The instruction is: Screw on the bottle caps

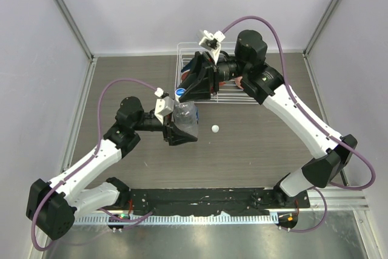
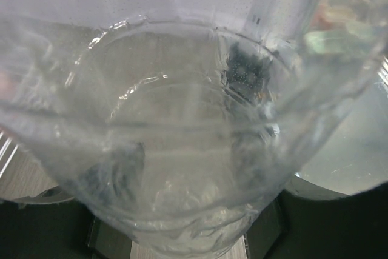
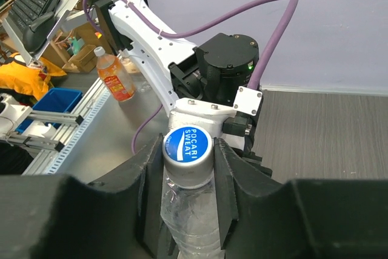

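Observation:
My left gripper [image 1: 183, 128] is shut on a plain clear bottle [image 1: 187, 117] and holds it upright over the table's middle. The bottle's clear wall [image 2: 182, 125] fills the left wrist view, with the dark fingers [image 2: 330, 225] at its lower sides. A blue-topped, grey-rimmed cap [image 3: 188, 145] reading "POCARI SWEAT" sits on the bottle's neck [image 3: 191, 216]. My right gripper [image 3: 189, 159] is shut on this cap, its fingers [image 3: 229, 177] pressing on both sides. From above the gripper [image 1: 184, 93] reaches the cap [image 1: 180, 92] from the right. A second small white cap [image 1: 214, 128] lies on the table right of the bottle. A second bottle, with orange drink, shows at the left of the right wrist view.
A white wire rack [image 1: 227, 96] stands at the back middle, partly under my right arm, with something red [image 1: 240, 80] in it. Grey walls close off the table on the left, back and right. A black strip [image 1: 200, 198] runs along the near edge.

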{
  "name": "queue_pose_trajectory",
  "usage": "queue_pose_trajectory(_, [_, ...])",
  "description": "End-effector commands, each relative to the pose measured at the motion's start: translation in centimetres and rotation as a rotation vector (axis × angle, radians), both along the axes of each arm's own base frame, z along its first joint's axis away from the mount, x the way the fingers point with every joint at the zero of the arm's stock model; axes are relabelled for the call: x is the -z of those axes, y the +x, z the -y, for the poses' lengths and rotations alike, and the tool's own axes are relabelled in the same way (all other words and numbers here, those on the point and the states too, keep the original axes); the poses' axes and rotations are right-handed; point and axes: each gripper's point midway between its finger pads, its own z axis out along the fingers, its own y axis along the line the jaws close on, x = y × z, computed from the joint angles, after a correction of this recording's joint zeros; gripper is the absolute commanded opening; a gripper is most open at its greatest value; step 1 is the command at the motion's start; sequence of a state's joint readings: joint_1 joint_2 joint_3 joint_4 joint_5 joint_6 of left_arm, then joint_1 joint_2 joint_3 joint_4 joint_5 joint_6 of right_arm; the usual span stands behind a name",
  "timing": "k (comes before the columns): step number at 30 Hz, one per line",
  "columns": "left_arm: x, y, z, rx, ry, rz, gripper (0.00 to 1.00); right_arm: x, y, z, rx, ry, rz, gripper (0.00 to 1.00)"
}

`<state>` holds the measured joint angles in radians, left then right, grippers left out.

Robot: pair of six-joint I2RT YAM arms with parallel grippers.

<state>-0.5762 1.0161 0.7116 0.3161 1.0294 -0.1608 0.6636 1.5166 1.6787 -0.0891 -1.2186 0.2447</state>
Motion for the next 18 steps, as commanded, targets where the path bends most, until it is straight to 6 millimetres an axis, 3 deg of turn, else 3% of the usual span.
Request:
queue_pose_trajectory(1, [-2.4,0.3,0.1,-0.007,-0.043,0.053,0.00,-0.8,-0.7,0.2,-0.023,0.023,0.027,0.26])
queue_pose_trajectory(4, [-2.4,0.4,0.1,-0.015,-0.042,0.052,0.00,-0.7,-0.6,0.1,-0.019,0.021,0.023,0.09])
queue_pose_trajectory(7, [-2.3,0.6,0.1,-0.028,-0.040,0.048,0.00,-0.6,-0.6,0.0,-0.016,0.020,0.020,0.01])
queue_pose_trajectory(13, [-1.7,1.3,0.0,-0.075,-0.028,0.045,0.00,-0.9,-0.3,0.0,0.038,0.025,0.025,0.01])
queue_pose_trajectory(17, [-1.4,2.4,-0.1,-0.137,-0.025,0.068,0.00,-0.5,1.8,-0.7,0.246,-0.025,0.051,0.01])
queue_pose_trajectory(18, [-1.4,3.0,-0.2,-0.166,-0.024,0.078,0.00,-0.3,3.6,-1.0,0.381,-0.049,0.062,0.01])
